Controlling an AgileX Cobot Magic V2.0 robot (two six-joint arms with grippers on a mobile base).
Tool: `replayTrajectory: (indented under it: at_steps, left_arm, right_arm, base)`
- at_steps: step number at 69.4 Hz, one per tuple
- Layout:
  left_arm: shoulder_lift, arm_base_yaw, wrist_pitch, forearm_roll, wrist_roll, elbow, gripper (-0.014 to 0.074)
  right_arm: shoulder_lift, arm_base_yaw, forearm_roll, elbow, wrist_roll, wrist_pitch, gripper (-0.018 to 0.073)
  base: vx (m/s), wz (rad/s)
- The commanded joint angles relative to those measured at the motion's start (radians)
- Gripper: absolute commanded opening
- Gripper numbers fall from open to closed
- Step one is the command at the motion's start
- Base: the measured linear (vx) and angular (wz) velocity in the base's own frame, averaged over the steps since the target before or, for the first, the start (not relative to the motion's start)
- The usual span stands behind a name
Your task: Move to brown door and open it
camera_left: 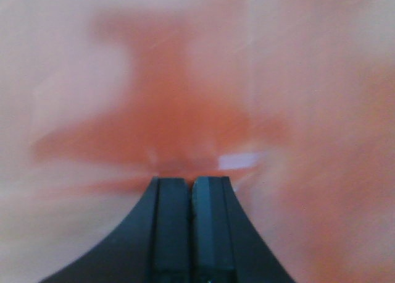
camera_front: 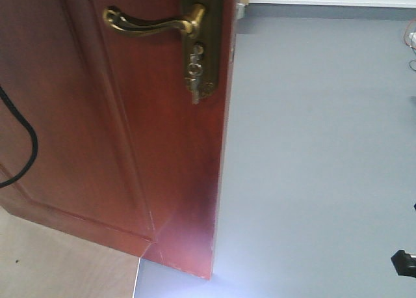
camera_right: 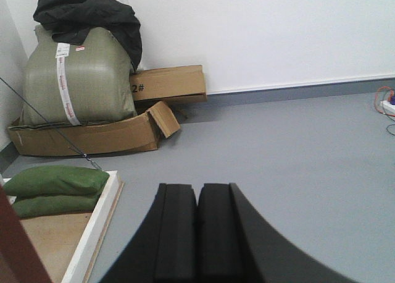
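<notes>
The brown door [camera_front: 97,129] fills the left half of the front view, swung ajar, with its free edge near the middle. Its brass lever handle [camera_front: 149,23] and lock plate with keys [camera_front: 198,67] sit at the top. My left gripper [camera_left: 190,184] is shut and empty, pressed close to the door's reddish surface [camera_left: 185,110], which is blurred. My right gripper [camera_right: 197,190] is shut and empty, pointing across the grey floor [camera_right: 284,153] of the room beyond. A black part [camera_front: 404,262] shows at the front view's lower right edge.
A black cable [camera_front: 23,138] hangs over the door's left side. Beyond lie a green sack [camera_right: 77,79] with a black jacket [camera_right: 86,14] in cardboard boxes [camera_right: 166,85], green bags [camera_right: 52,187] on a white-edged board [camera_right: 92,227], and floor cables [camera_right: 386,104] by the right wall.
</notes>
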Motion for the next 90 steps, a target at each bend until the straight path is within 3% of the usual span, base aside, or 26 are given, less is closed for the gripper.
replayTrajectory:
  at_steps: [1,90]
  left_arm:
    - [-0.012,-0.002,-0.008,-0.112,0.0,-0.034,0.0011]
    - [-0.012,-0.002,-0.008,-0.112,0.0,-0.034,0.0011]
  right_arm:
    - [-0.009,0.0,-0.005,0.002,-0.009,-0.079,0.0]
    - [-0.009,0.0,-0.005,0.002,-0.009,-0.079,0.0]
  base:
    - [0.17,0.11]
    - [0.07,0.02]
